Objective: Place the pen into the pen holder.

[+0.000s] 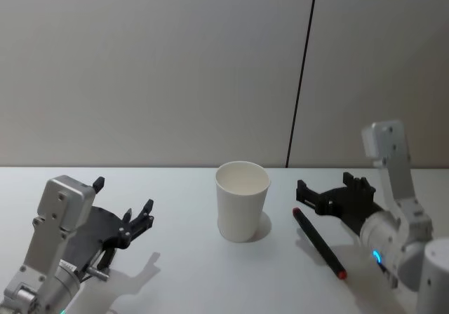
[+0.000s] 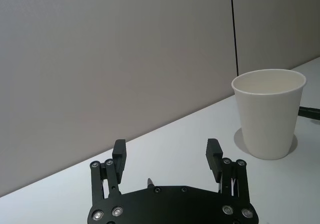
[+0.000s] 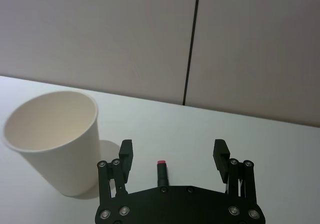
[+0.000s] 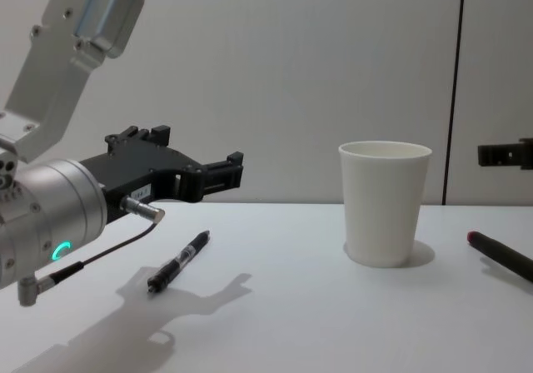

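The pen holder (image 1: pixel 242 209), a white paper cup, stands upright at the table's middle, also seen in the chest view (image 4: pixel 384 203). A black pen (image 1: pixel 319 244) with a red end lies right of it, and its red tip (image 3: pixel 161 163) shows between the open fingers of my right gripper (image 3: pixel 173 149). That gripper (image 1: pixel 324 186) hovers just above the pen, holding nothing. A second black pen (image 4: pixel 179 261) lies on the table left of the cup, below my left gripper (image 4: pixel 225 171). The left gripper (image 2: pixel 166 146) is open and empty, aimed at the wall left of the cup (image 2: pixel 269 113).
The white table (image 1: pixel 189 272) runs back to a grey wall with a dark vertical seam (image 1: pixel 302 72). There is bare table between the cup and each gripper.
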Controlling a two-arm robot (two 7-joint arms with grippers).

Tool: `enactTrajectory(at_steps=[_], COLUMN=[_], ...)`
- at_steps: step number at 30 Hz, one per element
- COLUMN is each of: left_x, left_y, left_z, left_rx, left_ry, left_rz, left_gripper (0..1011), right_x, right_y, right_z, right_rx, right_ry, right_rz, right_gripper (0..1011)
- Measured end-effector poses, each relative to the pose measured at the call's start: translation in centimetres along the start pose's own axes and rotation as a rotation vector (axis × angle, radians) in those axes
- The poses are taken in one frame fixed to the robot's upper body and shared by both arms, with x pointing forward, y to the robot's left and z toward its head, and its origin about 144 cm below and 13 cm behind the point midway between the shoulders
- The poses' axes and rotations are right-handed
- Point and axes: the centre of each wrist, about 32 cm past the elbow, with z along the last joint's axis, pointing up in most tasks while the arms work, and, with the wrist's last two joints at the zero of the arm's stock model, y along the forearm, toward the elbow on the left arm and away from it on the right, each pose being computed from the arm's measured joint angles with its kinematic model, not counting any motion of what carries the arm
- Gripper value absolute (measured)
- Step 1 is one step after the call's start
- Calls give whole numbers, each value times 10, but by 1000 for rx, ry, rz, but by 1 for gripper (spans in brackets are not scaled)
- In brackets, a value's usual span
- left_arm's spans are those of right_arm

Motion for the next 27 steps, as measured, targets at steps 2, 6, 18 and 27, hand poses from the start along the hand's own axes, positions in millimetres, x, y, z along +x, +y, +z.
enactTrajectory(at_steps=[2, 6, 18, 27], left_x=[0, 0, 0, 0], left_y=[0, 0, 0, 0], left_z=[0, 0, 0, 0], left_rx=[0, 0, 0, 0], left_ry=[0, 0, 0, 0], left_rz=[0, 0, 0, 0], left_gripper=[1004, 1004, 1003, 1004], right_x=[2, 6, 5, 3], right_y=[3, 11, 29, 42], right_z=[5, 18, 36, 37], right_rx=[-22, -94, -251, -308], right_ry=[2, 4, -24, -39], right_rz=[-5, -14, 28, 26], right_gripper=[1001, 1001, 1001, 1001])
